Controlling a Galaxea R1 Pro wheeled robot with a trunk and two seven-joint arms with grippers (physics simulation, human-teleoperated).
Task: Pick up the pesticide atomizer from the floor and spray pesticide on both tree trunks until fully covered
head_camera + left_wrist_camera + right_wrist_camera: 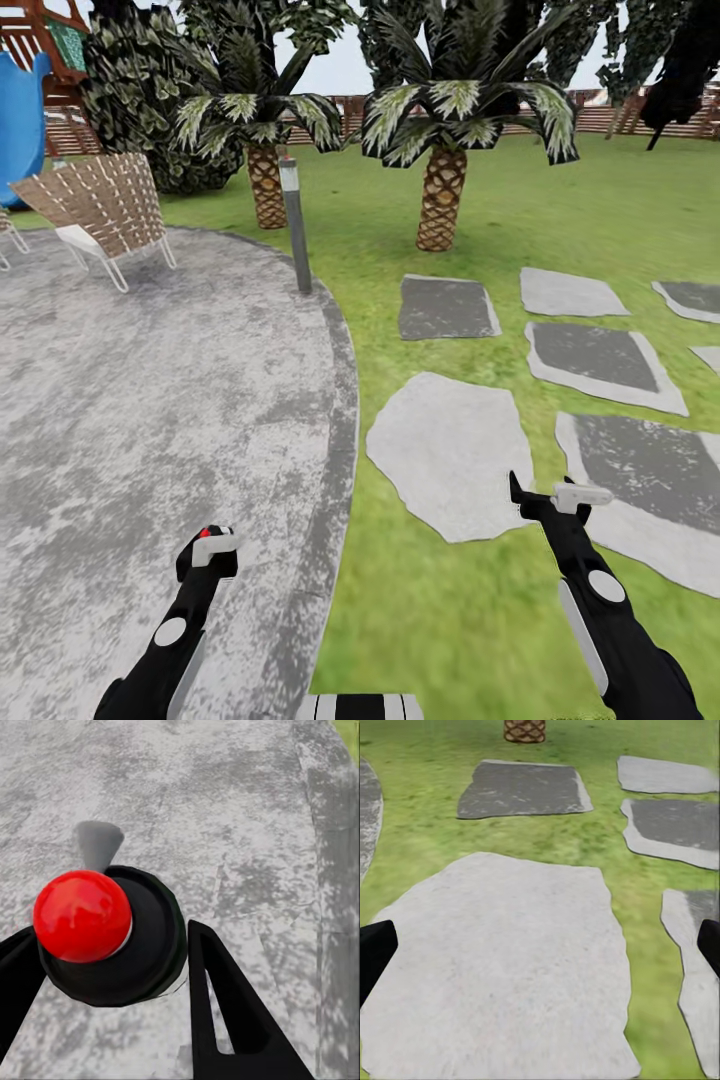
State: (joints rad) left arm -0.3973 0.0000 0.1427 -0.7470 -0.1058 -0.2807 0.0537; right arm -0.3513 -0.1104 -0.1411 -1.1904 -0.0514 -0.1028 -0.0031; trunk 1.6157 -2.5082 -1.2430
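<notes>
Left wrist view: the atomizer point(105, 937) (red-capped) is being gripped between the left gripper point(112, 967) fingers; the right gripper point(540, 945) is being held wide; the trees should be sought, nozzle kept level.

A black atomizer point(142, 945) with a glossy red cap point(82, 915) sits clamped between the two black jaws, above the mottled grey patio point(225, 802).

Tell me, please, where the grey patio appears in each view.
Head view: patio under the left gripper.
Left wrist view: patio behind the held red-topped atomizer.
Right wrist view: a sliver across grass from the pale stone.
Shared landmark: the lawn bordering it.
</notes>
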